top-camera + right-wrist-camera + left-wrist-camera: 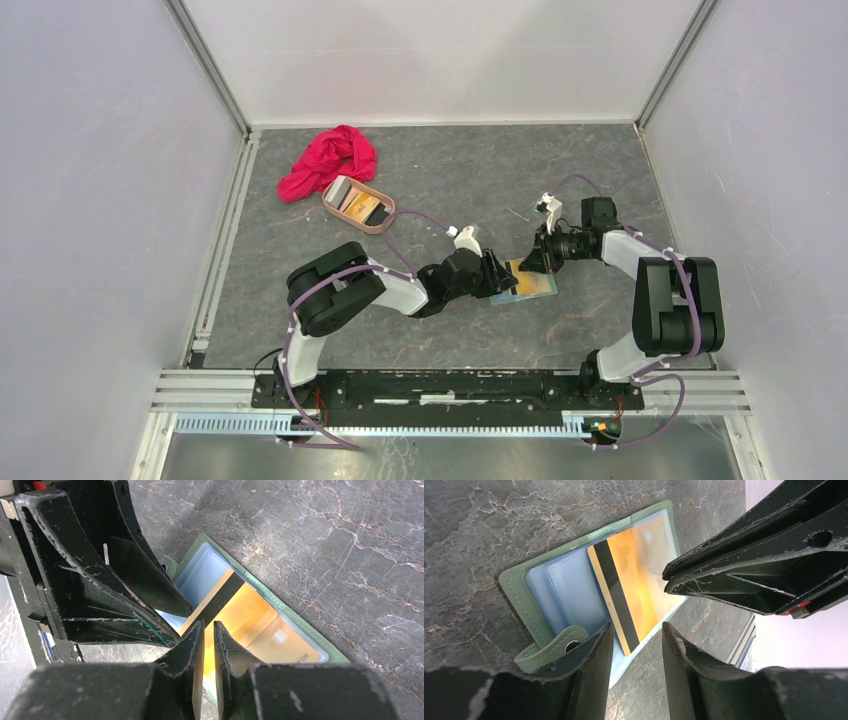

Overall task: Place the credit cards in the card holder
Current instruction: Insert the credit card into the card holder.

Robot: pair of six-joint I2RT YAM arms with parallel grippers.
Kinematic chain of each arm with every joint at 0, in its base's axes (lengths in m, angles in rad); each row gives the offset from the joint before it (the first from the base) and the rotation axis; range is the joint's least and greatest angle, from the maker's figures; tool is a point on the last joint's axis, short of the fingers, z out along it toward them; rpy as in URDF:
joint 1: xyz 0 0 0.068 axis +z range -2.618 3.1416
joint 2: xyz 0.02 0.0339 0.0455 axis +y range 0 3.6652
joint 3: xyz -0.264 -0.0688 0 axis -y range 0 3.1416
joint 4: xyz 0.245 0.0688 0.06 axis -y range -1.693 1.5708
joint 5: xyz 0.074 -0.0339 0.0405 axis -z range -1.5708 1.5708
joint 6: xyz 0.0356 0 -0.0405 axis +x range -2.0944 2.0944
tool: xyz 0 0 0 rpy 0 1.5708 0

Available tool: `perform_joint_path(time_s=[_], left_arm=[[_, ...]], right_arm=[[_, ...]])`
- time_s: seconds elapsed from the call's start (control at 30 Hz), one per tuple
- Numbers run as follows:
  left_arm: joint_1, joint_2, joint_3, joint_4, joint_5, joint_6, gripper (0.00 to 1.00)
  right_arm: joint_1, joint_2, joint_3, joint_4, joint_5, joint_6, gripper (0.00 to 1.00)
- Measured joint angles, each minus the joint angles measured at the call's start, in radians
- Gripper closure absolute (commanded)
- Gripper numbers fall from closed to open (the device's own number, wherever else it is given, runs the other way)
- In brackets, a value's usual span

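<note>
The open card holder [519,587] lies mid-table, the orange-gold card [624,580] partly inside its clear pocket. Push across the card's width, keeping it flat so it won't buckle. The left gripper [638,632] is part open, straddling the striped edge and gripping nothing. The right gripper [209,626] is nearly closed with its tips at the card; I cannot tell whether it pinches anything

We see the left gripper [497,275] and the right gripper [536,262] come almost tip to tip over the open card holder [532,289], so little room is left there. The oval tray [383,222] and red cloth [330,160] block the back left. We find room on the table [610,160] at the back right.
</note>
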Motion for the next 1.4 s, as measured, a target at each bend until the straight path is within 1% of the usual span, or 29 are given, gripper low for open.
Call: perform_joint_path(time_s=[0.27, 0.53, 0.73, 0.9, 1.03, 1.2, 1.4], left_arm=[[0.005, 0.000, 0.005, -0.006, 0.027, 0.003, 0.48], [0.006, 0.001, 0.043, -0.062, 0.031, 0.003, 0.48], [0.008, 0.020, 0.082, -0.091, 0.049, 0.003, 0.49], [0.008, 0.029, 0.108, -0.118, 0.056, 0.004, 0.49], [0.008, 0.029, 0.117, -0.137, 0.056, 0.010, 0.49], [0.008, 0.029, 0.129, -0.156, 0.057, 0.016, 0.49], [0.010, 0.051, 0.166, -0.175, 0.076, 0.018, 0.49]], right_arm=[[0.000, -0.010, 0.000, 0.000, 0.042, 0.000, 0.83], [-0.007, -0.060, 0.000, 0.009, 0.139, 0.008, 0.82], [-0.030, -0.111, -0.002, 0.035, 0.273, 0.019, 0.83], [-0.038, -0.127, -0.002, 0.043, 0.438, 0.003, 0.88], [-0.038, -0.126, -0.002, 0.037, 0.531, -0.027, 0.91], [-0.038, -0.080, -0.002, 0.013, 0.577, -0.061, 0.92], [-0.029, -0.034, 0.011, -0.021, 0.582, -0.085, 0.92]])
